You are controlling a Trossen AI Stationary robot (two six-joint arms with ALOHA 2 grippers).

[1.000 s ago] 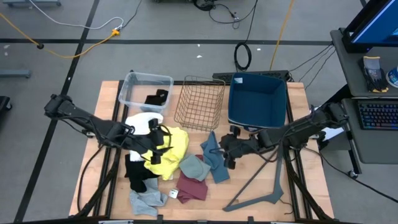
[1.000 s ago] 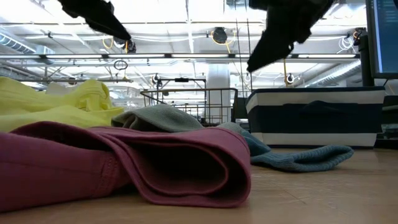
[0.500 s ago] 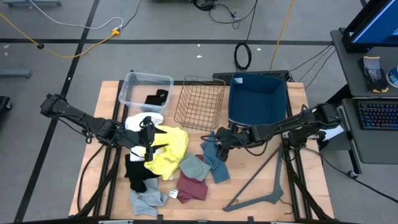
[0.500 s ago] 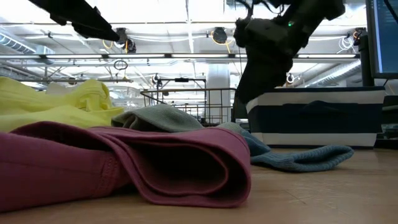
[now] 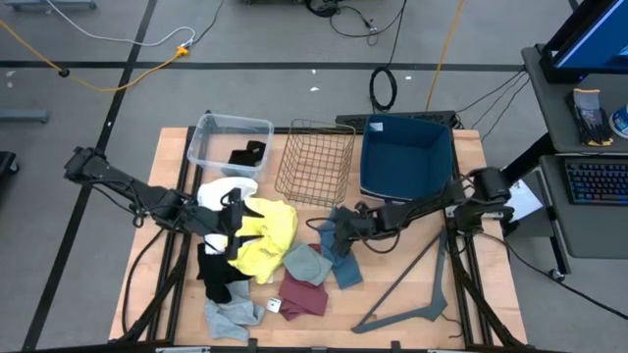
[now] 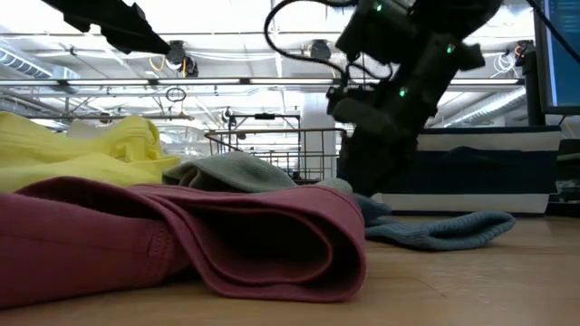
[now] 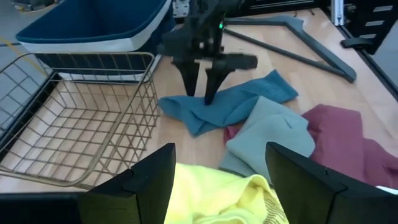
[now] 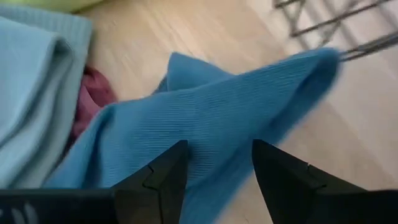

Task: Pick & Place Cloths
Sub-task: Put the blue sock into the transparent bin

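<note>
Several cloths lie in a heap at the middle of the table: a yellow cloth [image 5: 267, 235], white cloth [image 5: 222, 188], black cloth [image 5: 210, 271], light grey cloth [image 5: 230, 316], maroon cloth [image 5: 302, 294], grey-green cloth [image 5: 306, 263] and blue cloth [image 5: 345, 265]. My left gripper [image 5: 235, 227] is open and hovers above the yellow cloth [image 7: 217, 199]. My right gripper [image 5: 327, 235] is open and points down at the far part of the blue cloth [image 7: 230, 106], one finger on either side of a raised fold [image 8: 205, 124]. My right gripper [image 7: 200, 96] comes at the blue cloth's far part [image 7: 186, 106] from above with its fingers apart. Their tips reach down to the fabric, but I cannot tell whether they touch it. The cloth lies slack on the table.
Along the far edge stand a clear bin [image 5: 204, 147] holding a black cloth [image 5: 247, 153], a wire basket [image 5: 316, 162] and a blue bin [image 5: 405, 186]. A grey V-shaped bar [image 5: 417, 289] lies at the near right. Bare wood shows at the table's right and far left.
My right gripper has moved toward the table's left and come down from above the table onto the blue cloth. My left gripper has drawn back a little toward the left over the yellow cloth. The cloths have kept still.
</note>
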